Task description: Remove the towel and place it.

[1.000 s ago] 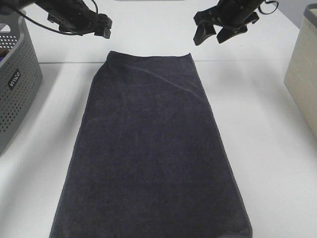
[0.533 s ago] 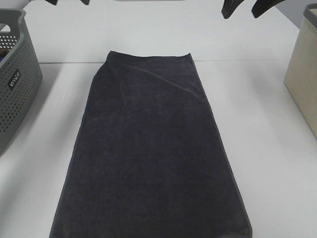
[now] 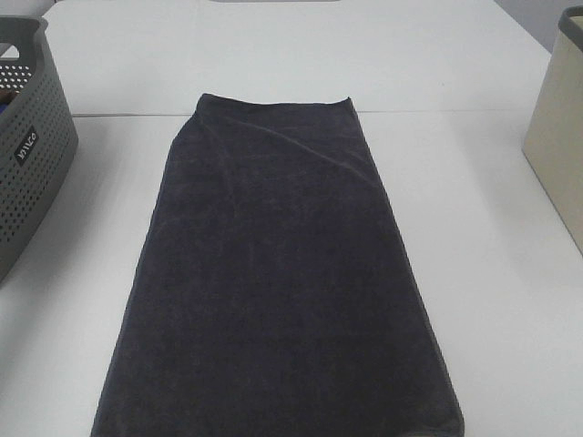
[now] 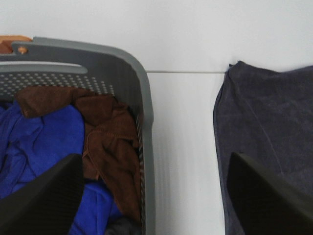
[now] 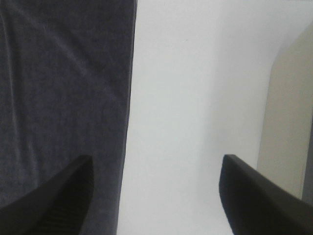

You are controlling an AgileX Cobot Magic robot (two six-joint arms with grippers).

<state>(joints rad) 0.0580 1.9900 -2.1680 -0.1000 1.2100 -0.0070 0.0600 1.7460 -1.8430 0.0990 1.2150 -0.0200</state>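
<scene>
The dark charcoal towel [image 3: 278, 273] lies spread flat and lengthwise on the white table [image 3: 492, 273], its near end running off the picture's bottom edge. Neither arm shows in the high view. In the left wrist view my left gripper [image 4: 156, 196] hangs open and empty high over the table, between the grey basket [image 4: 142, 122] and the towel [image 4: 269, 132]. The right wrist view has my right gripper [image 5: 156, 196] open and empty, well above the bare table beside the towel's [image 5: 63, 98] edge.
A grey perforated basket [image 3: 27, 146] stands at the left edge; it holds blue cloth [image 4: 39, 142] and brown cloth [image 4: 107, 137]. A beige bin [image 3: 560, 127] stands at the right edge. A seam [image 3: 455, 113] crosses the table at the towel's far end.
Both arms, seen above the towel's far end a second ago, have drawn back and up out of the high view. The towel has not moved.
</scene>
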